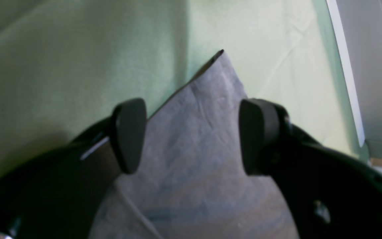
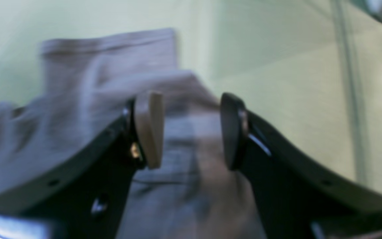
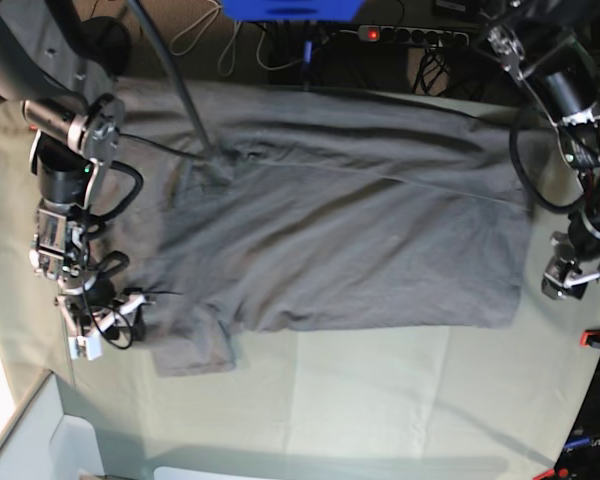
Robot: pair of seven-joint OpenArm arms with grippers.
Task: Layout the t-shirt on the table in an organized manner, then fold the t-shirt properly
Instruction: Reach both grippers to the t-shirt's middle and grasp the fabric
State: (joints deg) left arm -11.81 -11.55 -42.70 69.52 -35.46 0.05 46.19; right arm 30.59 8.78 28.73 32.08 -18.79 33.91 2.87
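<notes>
Both of my tools sit right up close with their jaws apart and nothing pinched: the left tool [image 1: 191, 136] over a bottom hem corner of the t-shirt [image 3: 350, 240], the right tool [image 2: 191, 131] over the sleeve end. Shirt's spread flat on the bench [image 3: 380, 400], long axis running straight from one arm to the other. So each arm's nearest its own end, and I'd guess the next grab happens there.

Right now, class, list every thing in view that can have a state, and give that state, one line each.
t-shirt: spread flat on the table, unfolded, wrinkled
table: covered in pale green cloth, faintly creased
left tool: open above a shirt corner
right tool: open above the sleeve
</notes>
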